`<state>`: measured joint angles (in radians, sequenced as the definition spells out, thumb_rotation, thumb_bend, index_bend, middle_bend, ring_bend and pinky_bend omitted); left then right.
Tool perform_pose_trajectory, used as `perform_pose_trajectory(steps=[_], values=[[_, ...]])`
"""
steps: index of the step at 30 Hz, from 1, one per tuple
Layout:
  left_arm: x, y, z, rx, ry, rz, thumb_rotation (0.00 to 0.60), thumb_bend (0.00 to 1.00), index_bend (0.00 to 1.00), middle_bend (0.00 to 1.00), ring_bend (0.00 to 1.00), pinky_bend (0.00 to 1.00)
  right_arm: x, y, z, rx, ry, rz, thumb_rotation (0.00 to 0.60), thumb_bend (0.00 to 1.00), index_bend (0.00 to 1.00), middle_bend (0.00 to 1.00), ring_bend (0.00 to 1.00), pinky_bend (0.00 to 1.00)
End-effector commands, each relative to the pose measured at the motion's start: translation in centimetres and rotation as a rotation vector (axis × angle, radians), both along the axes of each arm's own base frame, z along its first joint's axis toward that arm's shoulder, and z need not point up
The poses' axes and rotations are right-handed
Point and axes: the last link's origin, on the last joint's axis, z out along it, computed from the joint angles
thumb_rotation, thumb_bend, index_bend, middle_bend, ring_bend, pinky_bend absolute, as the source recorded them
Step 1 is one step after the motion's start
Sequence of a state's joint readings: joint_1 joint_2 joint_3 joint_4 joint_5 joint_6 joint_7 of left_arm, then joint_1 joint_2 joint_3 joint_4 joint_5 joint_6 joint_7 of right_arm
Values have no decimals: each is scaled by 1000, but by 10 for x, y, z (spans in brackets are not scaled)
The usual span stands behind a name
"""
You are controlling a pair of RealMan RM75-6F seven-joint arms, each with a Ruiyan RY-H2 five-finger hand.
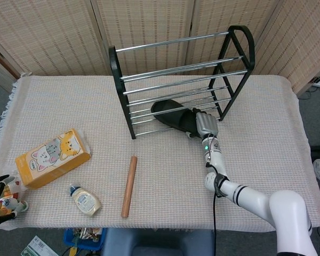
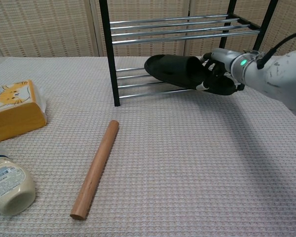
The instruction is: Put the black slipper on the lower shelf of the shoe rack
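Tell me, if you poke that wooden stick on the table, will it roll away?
Probably yes. The wooden stick looks like a smooth round rod lying flat on the cloth, so a sideways push would likely roll it. The woven cloth may slow it quickly. It looks straight and solid, so it should stay stiff when lifted, not bend.
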<state>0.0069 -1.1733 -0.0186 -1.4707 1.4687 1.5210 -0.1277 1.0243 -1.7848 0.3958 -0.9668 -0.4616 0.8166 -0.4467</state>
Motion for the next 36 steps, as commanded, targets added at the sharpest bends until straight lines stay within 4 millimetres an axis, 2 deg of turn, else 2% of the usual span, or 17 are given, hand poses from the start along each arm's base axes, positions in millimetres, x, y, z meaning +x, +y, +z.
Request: perform_pose_trajectory(steps=[1,4,10,12,16,23,31,36], values=[[-1,0,0,1,0,4,600,229,220,178,212,293,13,-10,-7,-17,-10,-25,600,355,280,289,233,313],[-2,-1,-1,-4,-2,11,600,229,220,178,212,293,16,-15,-9,-31,-33,-48,600,355,243,269,221,313],[-7,-1,1,-1,2,31,600,229,219,178,213,293,19,-22,-13,-31,-60,-70,600,355,38,213,176,308],[-7,-1,1,-4,3,33,600,229,219,178,213,293,20,-24,-13,-32,-68,-69,600,355,2,183,134,264],[-7,-1,0,-10,7,35,600,229,220,178,212,293,23,-26,-13,-41,-90,-64,600,355,0,159,81,150],[-8,1,-3,-20,10,40,600,229,219,178,212,293,23,-27,-15,-34,-103,-40,600,348,0,139,50,131],[-7,1,-5,-25,9,36,600,229,220,178,212,293,16,-21,-19,11,-77,-3,600,200,0,97,13,126],[-8,1,-5,-24,8,36,600,228,220,178,212,293,15,-19,-17,28,-77,12,600,73,0,64,0,92]])
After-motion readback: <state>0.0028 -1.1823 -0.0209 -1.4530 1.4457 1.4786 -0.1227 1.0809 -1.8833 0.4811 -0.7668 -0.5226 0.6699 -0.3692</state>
